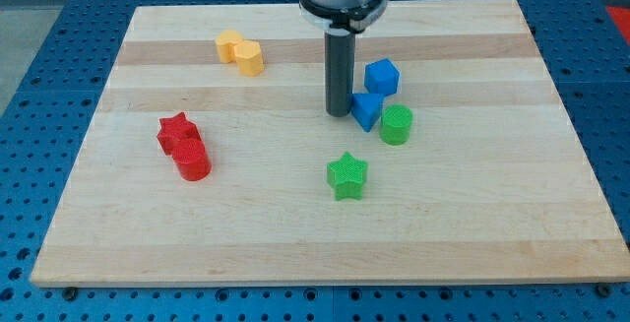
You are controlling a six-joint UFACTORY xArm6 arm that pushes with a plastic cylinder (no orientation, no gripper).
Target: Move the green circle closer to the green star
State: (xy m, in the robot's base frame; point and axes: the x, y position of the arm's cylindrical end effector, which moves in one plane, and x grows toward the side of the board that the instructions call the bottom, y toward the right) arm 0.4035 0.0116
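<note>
Tip point(339, 114) down on the worktop point(295, 243), and no pincer on this arm, just a bare rod, nothing gripped. Green circle point(397, 124) sits to the view's right of my tip, with a blue block point(366, 110) wedged between them and touching the circle. Green star point(346, 175) lies below and slightly left of the circle, near. So the push wants to come from the circle's upper right, I'd say. Pale wooden board, blue pegboard around it.

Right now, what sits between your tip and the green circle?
In the camera view, a blue block lies between my tip and the green circle, beside both; contact is unclear.
</note>
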